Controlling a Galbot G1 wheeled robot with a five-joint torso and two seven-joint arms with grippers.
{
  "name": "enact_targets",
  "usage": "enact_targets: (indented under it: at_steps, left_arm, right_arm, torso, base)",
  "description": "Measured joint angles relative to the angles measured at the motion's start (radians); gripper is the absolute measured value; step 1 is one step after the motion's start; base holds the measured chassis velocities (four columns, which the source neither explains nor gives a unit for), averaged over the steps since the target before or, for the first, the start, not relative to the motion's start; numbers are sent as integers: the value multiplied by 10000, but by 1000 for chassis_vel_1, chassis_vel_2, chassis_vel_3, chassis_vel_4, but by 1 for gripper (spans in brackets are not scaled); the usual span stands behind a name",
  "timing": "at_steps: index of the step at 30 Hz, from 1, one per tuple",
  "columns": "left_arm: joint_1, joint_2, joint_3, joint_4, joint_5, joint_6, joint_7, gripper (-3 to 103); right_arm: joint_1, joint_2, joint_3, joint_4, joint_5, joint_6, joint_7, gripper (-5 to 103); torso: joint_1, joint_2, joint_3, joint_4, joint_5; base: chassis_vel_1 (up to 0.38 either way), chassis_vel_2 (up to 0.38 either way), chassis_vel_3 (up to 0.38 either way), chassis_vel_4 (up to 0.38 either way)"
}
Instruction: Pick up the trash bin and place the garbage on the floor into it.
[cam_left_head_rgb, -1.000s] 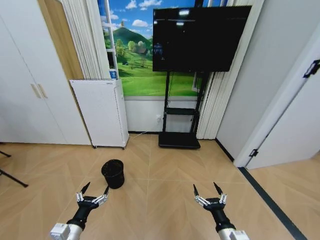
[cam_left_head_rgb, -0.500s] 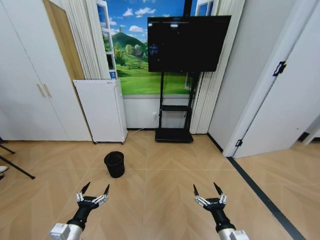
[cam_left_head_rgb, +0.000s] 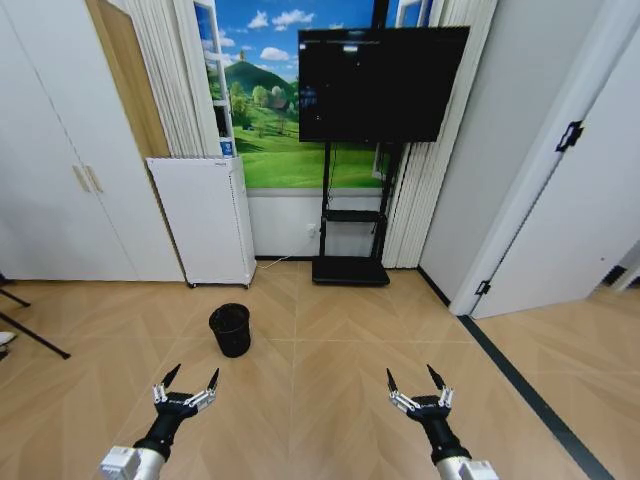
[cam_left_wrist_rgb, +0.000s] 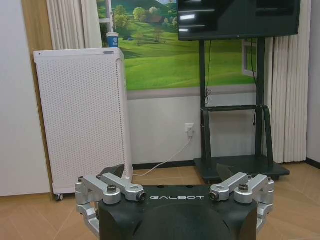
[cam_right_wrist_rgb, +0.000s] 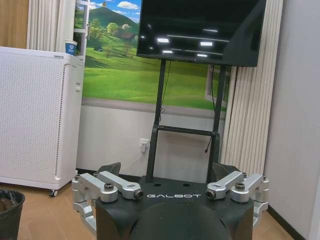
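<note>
Both pincers, left (cam_left_head_rgb: 187, 381) and right (cam_left_head_rgb: 417, 379), gape empty (bin (cam_left_head_rgb: 231, 330) apart).

Black mesh trash bin (cam_left_head_rgb: 231, 330) upright on floor (cam_left_head_rgb: 330, 380)

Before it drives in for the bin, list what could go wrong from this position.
1. The trash bin stands on open floor ahead of the left gripper, well short of contact; a light mesh bin may tip or slide if nudged.
2. The white appliance and TV stand lie just beyond the bin; overshooting could strike them.
3. Both the left and right gripper are open and empty.
</note>
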Motion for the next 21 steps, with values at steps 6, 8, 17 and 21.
enact_targets:
  at_steps: [6,8,17,21]
  left_arm:
    - [0,0,0,0,0,0,0,100]
    - [0,0,0,1,0,0,-1,100]
    - [0,2,-3,2,0,0,-7,100]
    - [0,0,1,2,0,0,-6,100]
  right_arm:
    - [0,0,0,0,0,0,0,100]
    - [0,0,0,0,0,0,0,100]
    - [-1,2,-2,1,0,0,-1,100]
    - [0,1,0,1,0,0,0,100]
  torso:
    - [0,1,0,-1,-2]
    - [1,0,1,2,0]
    - [1,3,0,1,-5]
    - [0,2,1,-1,1]
  base:
    - [92,93,-93,-97]
    - [161,153,-153,-157]
    - [111,94,-107,-98]
    - [-39,-24,24,30]
